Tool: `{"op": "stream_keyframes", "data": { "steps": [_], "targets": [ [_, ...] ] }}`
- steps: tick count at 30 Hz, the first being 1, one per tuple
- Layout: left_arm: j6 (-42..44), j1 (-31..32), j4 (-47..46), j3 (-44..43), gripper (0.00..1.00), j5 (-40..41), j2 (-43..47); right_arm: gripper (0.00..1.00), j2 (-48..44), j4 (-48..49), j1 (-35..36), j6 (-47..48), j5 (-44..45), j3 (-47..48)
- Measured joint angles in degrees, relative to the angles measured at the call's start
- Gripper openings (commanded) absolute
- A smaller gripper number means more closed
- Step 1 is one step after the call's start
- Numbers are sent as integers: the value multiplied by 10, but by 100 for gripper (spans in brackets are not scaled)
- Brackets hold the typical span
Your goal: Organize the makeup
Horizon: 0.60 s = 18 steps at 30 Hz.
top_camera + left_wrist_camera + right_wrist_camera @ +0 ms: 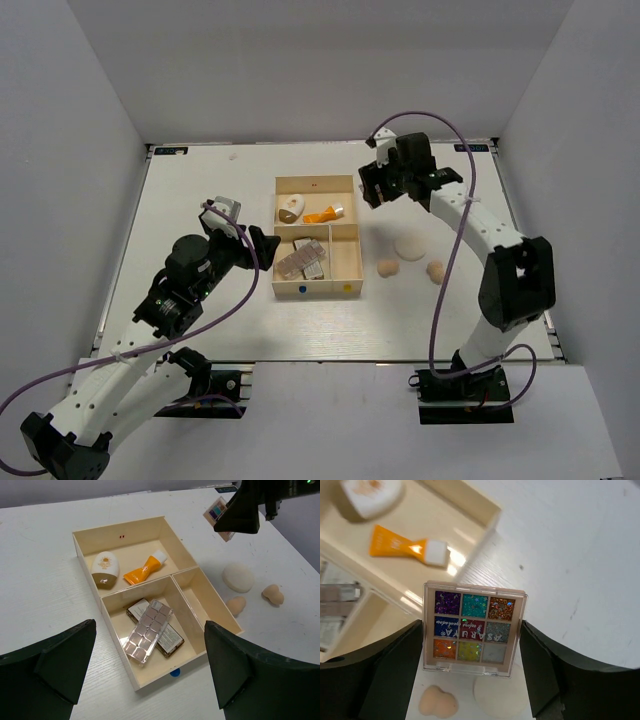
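My right gripper (471,645) is shut on the multicolour square palette (472,627) and holds it in the air just right of the pale wooden tray (352,262); the palette also shows in the left wrist view (220,515). The orange tube (144,568) and a white-and-tan bottle (105,568) lie in the tray's far compartment. The speckled brown palette (147,637) lies on the dark flat case (170,639) in the near left compartment. The cream round pad (410,246) and two peach sponges (388,268) (436,271) lie on the table right of the tray. My left gripper (150,680) is open and empty, just left of the tray.
The tray's narrow right compartment (207,602) holds nothing. A blue dot (174,672) marks the tray's front wall. White walls enclose the table on three sides. My right arm's base (470,385) stands near the front right.
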<state>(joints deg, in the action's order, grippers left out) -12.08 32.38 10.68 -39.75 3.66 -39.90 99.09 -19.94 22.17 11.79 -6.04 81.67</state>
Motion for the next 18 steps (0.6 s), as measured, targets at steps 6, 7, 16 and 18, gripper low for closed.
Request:
{"op": "stream_keyframes", "data": {
  "steps": [6, 7, 16, 18],
  "targets": [
    [0, 0, 0, 0, 98, -1, 4, 11, -36, 15, 74, 30, -70, -2],
    [0, 0, 0, 0, 98, -1, 5, 12, -31, 14, 90, 35, -80, -2],
    [5, 0, -3, 1, 98, -2, 23, 21, 55, -20, 190, 67, -127, 12],
    [6, -1, -5, 1, 98, -2, 28, 43, 63, -29, 198, 69, -133, 15]
  ]
}}
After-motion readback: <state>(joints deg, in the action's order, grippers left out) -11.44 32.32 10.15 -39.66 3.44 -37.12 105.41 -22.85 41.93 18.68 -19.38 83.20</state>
